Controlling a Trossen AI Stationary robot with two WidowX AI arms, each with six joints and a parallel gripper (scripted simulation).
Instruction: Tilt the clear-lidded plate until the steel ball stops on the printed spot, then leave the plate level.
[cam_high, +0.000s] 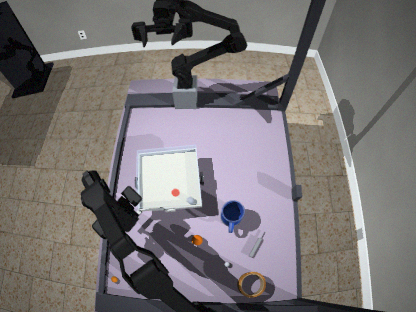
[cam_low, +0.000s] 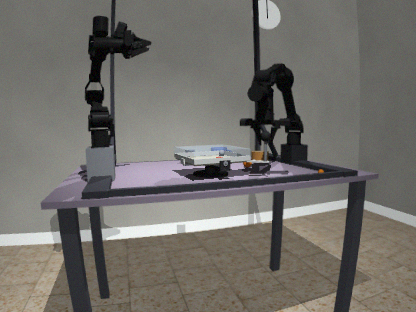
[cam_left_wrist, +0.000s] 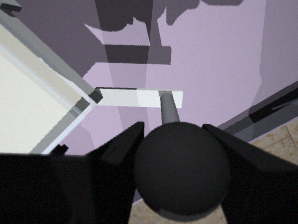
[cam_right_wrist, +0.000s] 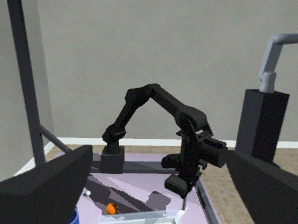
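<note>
Nearby, blue mug (cam_high: 233, 212) (cam_low: 218, 148) (cam_right_wrist: 75, 218) beside plate (cam_high: 167, 175) (cam_low: 195, 159) (cam_left_wrist: 30, 95) (cam_right_wrist: 140, 219), left pincer (cam_high: 117, 212) (cam_low: 265, 129) (cam_left_wrist: 174, 127) (cam_right_wrist: 187, 179) clamped on knob (cam_low: 265, 135) (cam_left_wrist: 182, 170), right pincer (cam_high: 159, 42) (cam_low: 149, 45) (cam_right_wrist: 157, 149) apart

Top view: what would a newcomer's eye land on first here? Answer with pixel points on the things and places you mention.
The pale, clear-walled square plate (cam_high: 167, 172) (cam_low: 192, 159) left of centre on the lilac table, with a red printed spot (cam_high: 175, 192) near its lower edge. Next, the deep blue mug (cam_high: 232, 212) beyond the plate's lower right corner, then the black left arm (cam_high: 107, 215) reaching in from below.
</note>
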